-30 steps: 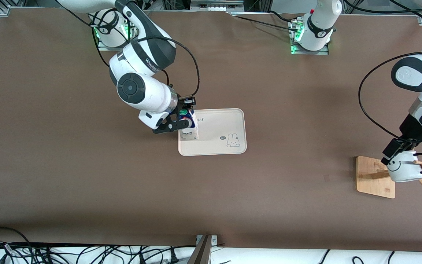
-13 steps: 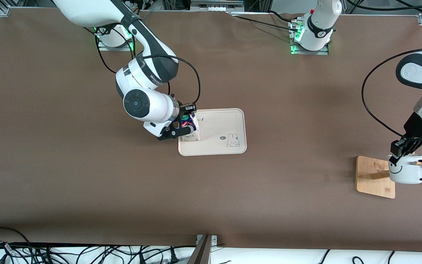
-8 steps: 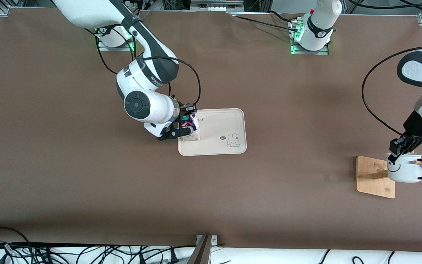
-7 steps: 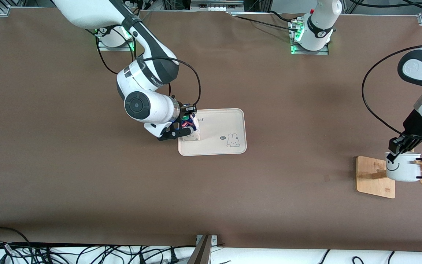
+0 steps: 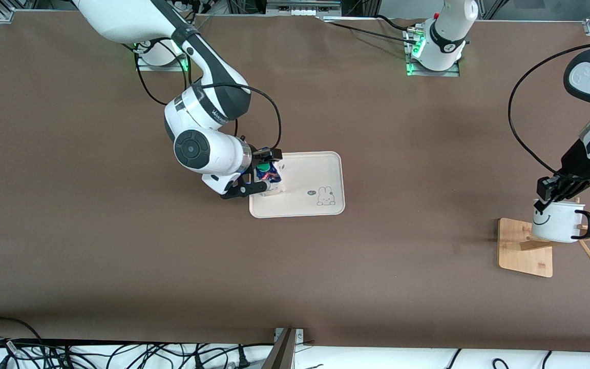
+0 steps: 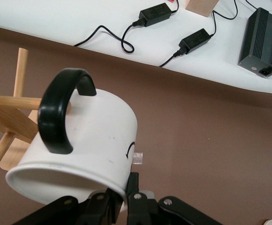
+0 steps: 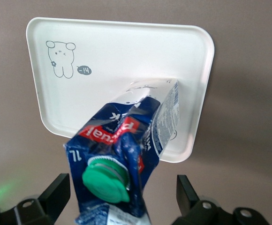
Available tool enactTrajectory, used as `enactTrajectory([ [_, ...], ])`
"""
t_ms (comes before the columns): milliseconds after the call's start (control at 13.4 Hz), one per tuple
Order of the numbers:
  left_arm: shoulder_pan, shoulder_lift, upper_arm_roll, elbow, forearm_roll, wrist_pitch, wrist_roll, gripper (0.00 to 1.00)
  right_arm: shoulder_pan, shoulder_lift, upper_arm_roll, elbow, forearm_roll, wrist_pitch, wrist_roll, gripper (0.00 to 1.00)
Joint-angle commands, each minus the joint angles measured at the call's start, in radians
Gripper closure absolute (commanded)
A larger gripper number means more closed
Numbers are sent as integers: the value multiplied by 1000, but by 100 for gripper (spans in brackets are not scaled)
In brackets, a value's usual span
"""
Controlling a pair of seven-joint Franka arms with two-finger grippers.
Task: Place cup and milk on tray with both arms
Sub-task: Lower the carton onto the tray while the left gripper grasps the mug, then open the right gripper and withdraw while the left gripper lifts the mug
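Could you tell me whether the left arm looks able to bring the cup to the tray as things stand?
Probably yes. The left gripper holds the cup with its handle still on a peg of the wooden rack, and only bare table lies toward the tray, whose bunny end is free; the milk stands at its other end.

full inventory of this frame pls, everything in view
tray: 1, cream, mid-table
milk: 1, blue carton, green cap, standing on the tray at its right-arm end
cup: 1, white, black handle, held at the rack, handle still on a peg
rack: 1, wooden, base with pegs, at the left arm's end of the table
power bricks: 3, black, with cables, on a white surface off the table edge
right hand: 1, black, open, fingers either side of the milk
left hand: 1, black, shut on the cup's rim
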Motion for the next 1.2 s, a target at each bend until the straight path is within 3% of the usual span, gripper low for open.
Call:
enactTrajectory([
  [0, 1, -16, -23, 82, 17, -152, 10, 100, -7, -43, 2, -3, 17, -14, 2, 0],
  [300, -5, 2, -40, 275, 17, -561, 10, 100, -7, -147, 1, -3, 5, -98, 29, 0],
  [449, -8, 21, -63, 338, 19, -719, 7, 100, -5, -239, -31, -3, 0, -163, 39, 0],
  [599, -17, 24, -68, 342, 17, -766, 7, 100, -5, -308, -74, -3, -4, -206, 39, 0],
  [749, -27, 29, -94, 342, 19, -799, 13, 100, -7, -356, -134, 0, -65, -226, 34, 0],
  [899, -63, 76, -111, 346, 37, -826, 8, 100, -7, -368, -198, 103, -128, -287, 17, 0],
  [1123, -158, 154, -115, 351, 43, -817, -106, 100, -11, -329, -286, 259, -138, -399, -43, 0],
])
